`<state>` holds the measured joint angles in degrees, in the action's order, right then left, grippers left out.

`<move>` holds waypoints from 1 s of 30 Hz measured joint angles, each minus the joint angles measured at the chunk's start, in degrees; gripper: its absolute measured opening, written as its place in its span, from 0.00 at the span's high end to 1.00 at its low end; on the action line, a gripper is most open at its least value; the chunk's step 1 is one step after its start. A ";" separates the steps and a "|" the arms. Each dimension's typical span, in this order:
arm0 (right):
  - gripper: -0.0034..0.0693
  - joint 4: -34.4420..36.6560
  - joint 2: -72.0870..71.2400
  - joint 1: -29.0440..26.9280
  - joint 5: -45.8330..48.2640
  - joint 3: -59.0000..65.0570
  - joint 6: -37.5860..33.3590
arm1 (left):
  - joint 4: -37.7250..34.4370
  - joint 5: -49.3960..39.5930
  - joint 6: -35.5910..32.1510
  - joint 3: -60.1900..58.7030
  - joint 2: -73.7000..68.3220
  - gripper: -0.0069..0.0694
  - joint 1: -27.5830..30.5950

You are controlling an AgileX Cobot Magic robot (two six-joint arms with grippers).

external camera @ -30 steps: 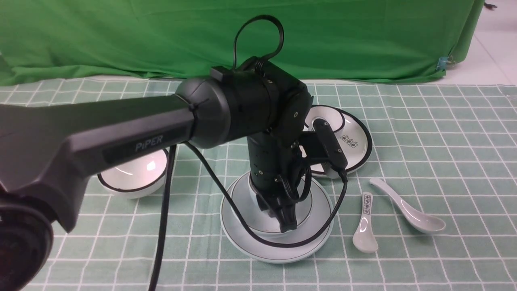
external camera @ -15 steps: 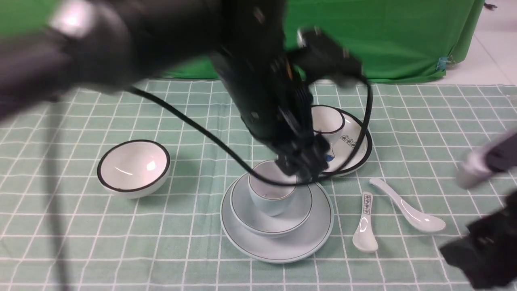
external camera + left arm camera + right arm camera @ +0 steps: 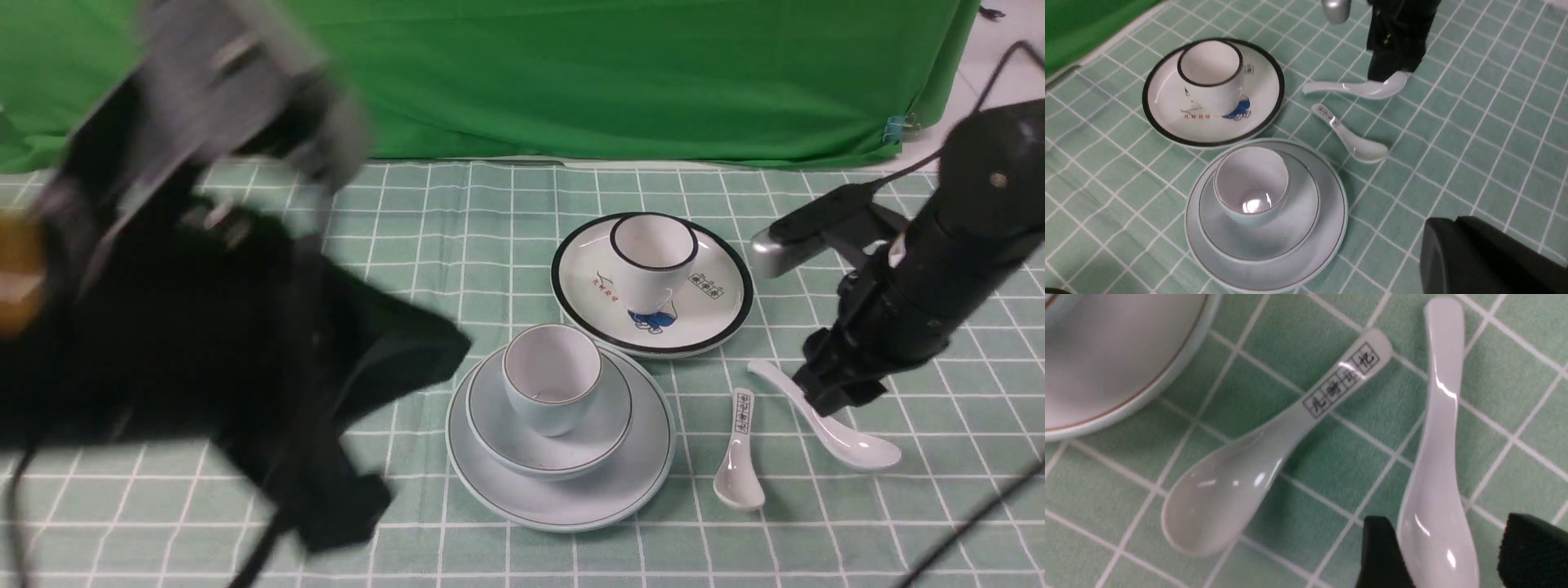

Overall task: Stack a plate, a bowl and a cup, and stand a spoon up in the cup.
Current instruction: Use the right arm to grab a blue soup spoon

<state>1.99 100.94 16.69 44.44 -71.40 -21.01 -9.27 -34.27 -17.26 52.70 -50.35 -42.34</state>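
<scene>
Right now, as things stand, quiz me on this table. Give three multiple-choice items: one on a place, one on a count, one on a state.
1. Where does the cup stand?
A. In the bowl, on the plate
B. On its side beside the plate
C. By itself, stacked on nothing

2. How many spoons lie on the cloth?
A. One
B. Two
C. Three

3. How is the right pincer?
A. Shut on a spoon and lifted
B. Open, jaws either side of the plain spoon
C. Open over the cup

Answers:
1. A: the cup sits upright inside the bowl, which rests on the plate.
2. B: the plain spoon and the printed spoon lie side by side.
3. B: the right wrist view shows a black finger on each side of the spoon, with gaps.
</scene>
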 joint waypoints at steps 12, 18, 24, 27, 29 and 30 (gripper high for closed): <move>0.38 5.19 15.86 -3.35 -4.03 -10.59 -7.10 | -3.99 25.34 -1.67 -20.54 17.52 0.90 0.00; 0.38 4.67 18.00 -3.35 -4.62 -11.47 -7.25 | -4.58 25.34 -1.71 -20.54 17.52 0.90 0.00; 0.62 4.07 18.18 -3.35 -4.00 -11.75 -7.20 | -4.89 24.54 -1.84 -20.60 17.52 0.90 0.00; 0.71 4.62 17.62 -3.29 -1.70 -11.69 -7.04 | -4.89 24.28 -1.84 -20.60 17.52 0.90 0.00; 0.70 4.96 16.39 -2.95 1.05 -11.41 -6.59 | -4.89 24.28 -1.84 -20.60 17.52 0.90 0.00; 0.70 4.96 15.26 -2.86 1.91 -11.26 -6.26 | -4.76 24.28 -1.84 -20.60 17.52 0.90 0.00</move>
<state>6.95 116.21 13.84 46.35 -82.66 -27.27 -14.03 -9.98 -19.10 32.10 -32.84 -42.34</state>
